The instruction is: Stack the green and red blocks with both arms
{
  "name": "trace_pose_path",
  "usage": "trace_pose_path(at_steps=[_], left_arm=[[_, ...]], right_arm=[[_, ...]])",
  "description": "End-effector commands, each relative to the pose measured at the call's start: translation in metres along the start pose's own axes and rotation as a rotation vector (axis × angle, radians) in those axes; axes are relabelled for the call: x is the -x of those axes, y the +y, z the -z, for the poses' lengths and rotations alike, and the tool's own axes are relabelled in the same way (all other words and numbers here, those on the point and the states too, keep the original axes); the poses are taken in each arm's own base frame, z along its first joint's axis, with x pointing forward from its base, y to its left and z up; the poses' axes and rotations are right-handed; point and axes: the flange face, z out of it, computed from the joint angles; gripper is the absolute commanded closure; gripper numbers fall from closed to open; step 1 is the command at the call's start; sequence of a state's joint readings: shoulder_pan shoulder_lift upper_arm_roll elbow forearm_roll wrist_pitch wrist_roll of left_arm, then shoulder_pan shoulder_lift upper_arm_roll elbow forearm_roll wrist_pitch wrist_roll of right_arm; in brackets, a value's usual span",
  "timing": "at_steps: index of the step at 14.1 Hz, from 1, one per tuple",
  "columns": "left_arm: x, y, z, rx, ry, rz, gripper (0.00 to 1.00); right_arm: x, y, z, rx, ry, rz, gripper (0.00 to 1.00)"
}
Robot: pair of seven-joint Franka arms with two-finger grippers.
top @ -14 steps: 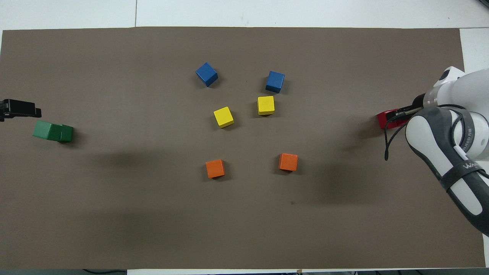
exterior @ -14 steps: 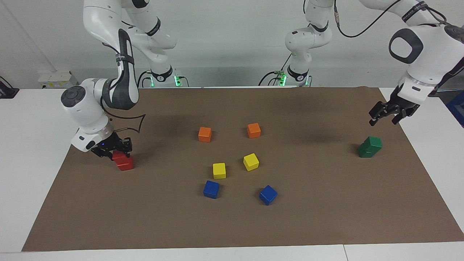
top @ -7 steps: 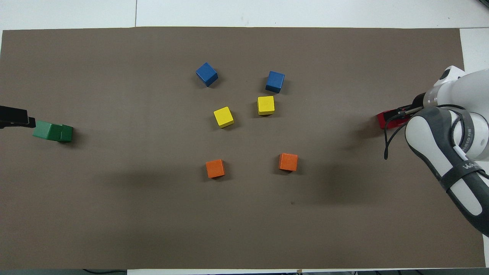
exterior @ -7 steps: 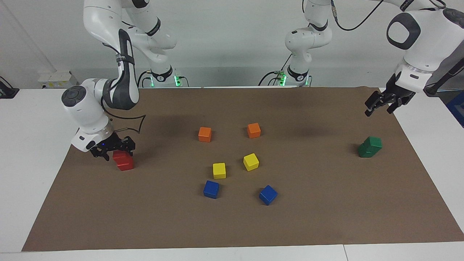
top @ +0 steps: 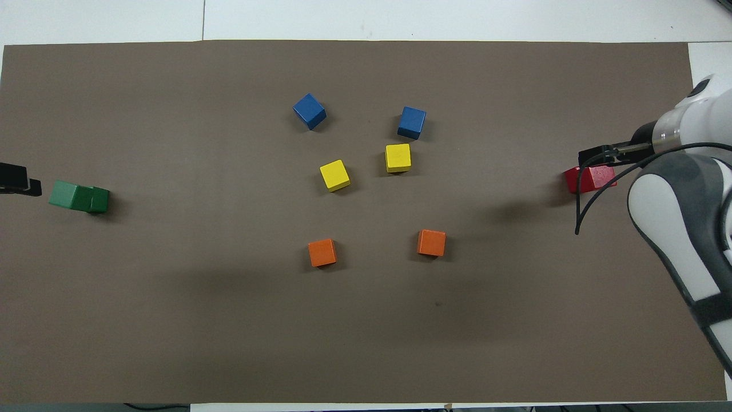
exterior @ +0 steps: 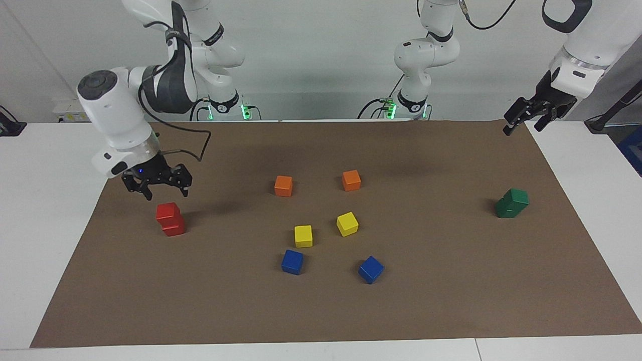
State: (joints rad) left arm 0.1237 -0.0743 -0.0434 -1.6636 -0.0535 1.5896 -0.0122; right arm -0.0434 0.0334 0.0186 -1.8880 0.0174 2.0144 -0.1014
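From my remote station I find several items only partly visible. In the overhead view the left gripper (top: 17, 182) is cut off at the frame edge, showing just a black tip, and the lower cube of each stack is mostly covered by the one on top. The white right arm (top: 680, 206) covers part of the mat's right edge in that view.

The right gripper (exterior: 159, 181) hangs empty just above the two glossy bright red cubes (exterior: 169, 218), its fingers spread and clear of them. These cubes stand one on the other, the upper one slightly offset, directly below and slightly forward of the tool, at the right arm's end of the brown paper mat (exterior: 321, 311).

The left gripper (exterior: 531, 113) is raised high by the middle of the mat's left edge, fingers spread, holding nothing. The two glossy dark green cubes (exterior: 511, 202) sit well below it, stacked, the upper one twisted and overhanging the lower.

Well apart from both tools, between the two stacks, I note two orange cubes (exterior: 283, 185), two yellow cubes (exterior: 303, 235) and two blue cubes (exterior: 292, 261), all singly placed, smooth and sharp-edged. The mat is matte and flat on a white table (exterior: 45, 210).
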Motion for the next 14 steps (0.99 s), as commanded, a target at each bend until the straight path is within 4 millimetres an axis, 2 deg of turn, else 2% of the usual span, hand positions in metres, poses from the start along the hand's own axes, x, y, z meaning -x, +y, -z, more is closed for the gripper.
trace_pose_path(at_steps=[1, 6, 9, 11, 14], left_arm=[[-0.003, 0.015, 0.007, -0.051, -0.046, -0.020, 0.00], [0.001, 0.034, 0.008, -0.054, -0.099, -0.027, 0.00], [0.000, 0.036, 0.008, -0.054, -0.089, -0.006, 0.00], [-0.005, 0.037, 0.001, -0.054, -0.096, -0.006, 0.00], [-0.011, 0.034, 0.004, -0.045, -0.054, -0.005, 0.00]], right_arm=[[0.021, -0.005, 0.034, 0.001, -0.007, -0.017, 0.00], [0.018, 0.001, 0.085, -0.005, -0.068, -0.027, 0.00], [0.020, 0.005, 0.112, -0.003, -0.087, -0.033, 0.00], [0.013, 0.007, 0.121, -0.004, -0.106, -0.035, 0.00], [0.008, 0.007, 0.134, 0.000, -0.112, -0.047, 0.00]])
